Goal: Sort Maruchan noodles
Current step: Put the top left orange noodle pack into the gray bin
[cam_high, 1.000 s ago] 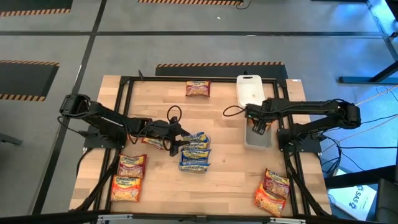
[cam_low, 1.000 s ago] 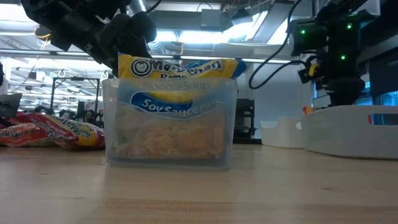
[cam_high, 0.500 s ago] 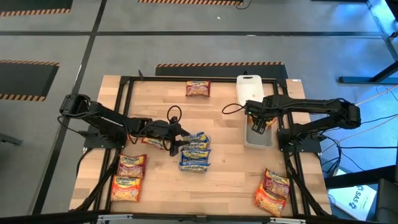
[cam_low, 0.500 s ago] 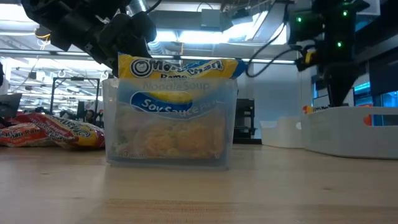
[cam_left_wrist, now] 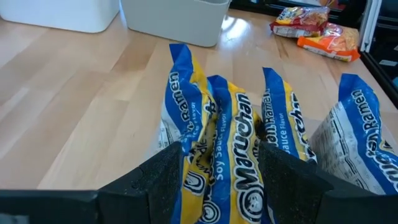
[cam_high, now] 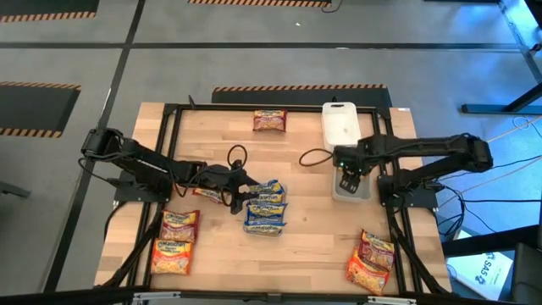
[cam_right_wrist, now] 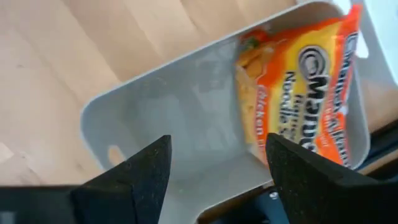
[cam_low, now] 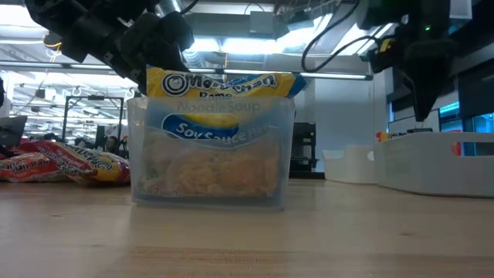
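Surface: pale wooden surface [cam_high: 305, 229] inside a black frame.
Blue packets: several blue-and-yellow packets [cam_high: 264, 206] stand on edge in a clear container [cam_low: 210, 154] mid-surface.
Left pincer [cam_high: 241, 193]: fingers part open at these blue packets [cam_left_wrist: 231, 168].
Right pincer [cam_high: 349, 180]: fingers apart, over the grey bin [cam_right_wrist: 186, 118].
Orange packet [cam_right_wrist: 298, 87]: lying inside that grey bin.
Loose packets: near the surface's edges.

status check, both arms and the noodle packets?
Left gripper part open at the blue packets in the centre bin. Right gripper open above the right bin, orange packet inside. Nothing blocking.
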You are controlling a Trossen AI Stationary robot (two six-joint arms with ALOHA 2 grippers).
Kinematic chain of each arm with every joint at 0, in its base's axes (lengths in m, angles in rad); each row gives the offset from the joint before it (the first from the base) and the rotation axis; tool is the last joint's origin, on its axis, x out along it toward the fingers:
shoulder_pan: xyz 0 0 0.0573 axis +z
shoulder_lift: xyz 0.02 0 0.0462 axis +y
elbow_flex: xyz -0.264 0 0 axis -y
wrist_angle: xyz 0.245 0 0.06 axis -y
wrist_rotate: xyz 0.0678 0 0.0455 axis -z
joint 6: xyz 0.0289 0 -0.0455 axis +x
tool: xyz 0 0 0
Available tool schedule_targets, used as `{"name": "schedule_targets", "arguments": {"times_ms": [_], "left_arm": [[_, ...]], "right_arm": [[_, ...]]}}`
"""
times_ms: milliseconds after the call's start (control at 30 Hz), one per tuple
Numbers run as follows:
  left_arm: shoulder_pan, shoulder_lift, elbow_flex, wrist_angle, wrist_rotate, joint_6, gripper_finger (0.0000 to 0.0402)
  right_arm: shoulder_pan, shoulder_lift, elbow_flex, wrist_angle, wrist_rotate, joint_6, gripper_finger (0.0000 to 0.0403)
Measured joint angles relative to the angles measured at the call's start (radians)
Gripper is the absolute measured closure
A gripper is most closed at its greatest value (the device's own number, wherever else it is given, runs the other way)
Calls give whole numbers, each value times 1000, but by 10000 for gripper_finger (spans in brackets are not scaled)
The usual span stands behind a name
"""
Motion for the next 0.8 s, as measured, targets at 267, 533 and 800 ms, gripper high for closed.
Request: {"name": "schedule_targets", "arguments": {"times_ms": [267,533,800], "left_arm": [[-8,0,0,31,0,-24,195],[-15,0,0,99,-46,16,195],[-27,-170,125,-226,-81,72,195]], "right_arm": [[149,0,0,178,96,61,160],[218,2,0,517,203,-55,160],[254,64,-2,709,233,-190,160]]}}
